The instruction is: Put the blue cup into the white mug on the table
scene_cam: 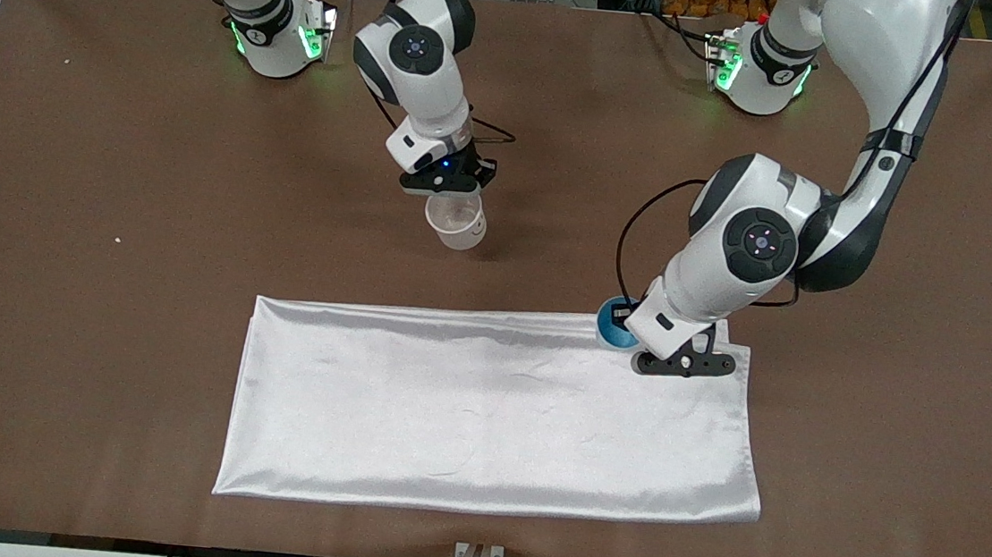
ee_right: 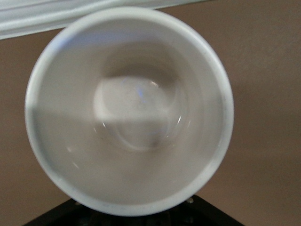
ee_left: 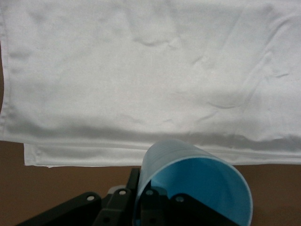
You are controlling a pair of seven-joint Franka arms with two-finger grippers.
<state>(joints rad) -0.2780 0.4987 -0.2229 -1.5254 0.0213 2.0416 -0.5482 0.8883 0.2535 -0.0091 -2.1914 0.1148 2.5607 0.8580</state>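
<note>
the left gripper (scene_cam: 635, 331) is clamped on the rim of the blue cup (scene_cam: 611, 323), tilted over the white cloth's (scene_cam: 494, 404) edge nearest the robots, toward the left arm's end of the table (scene_cam: 97, 324); the wrist hides most of the cup. the right gripper (scene_cam: 450, 192) grips the white mug (scene_cam: 456, 221) over bare table, its handle hidden

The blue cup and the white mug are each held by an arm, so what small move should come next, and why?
Probably the left gripper should carry the blue cup from above the white cloth's edge toward the white mug. The right gripper holds that mug, its mouth open and empty, well apart from the cup.
</note>
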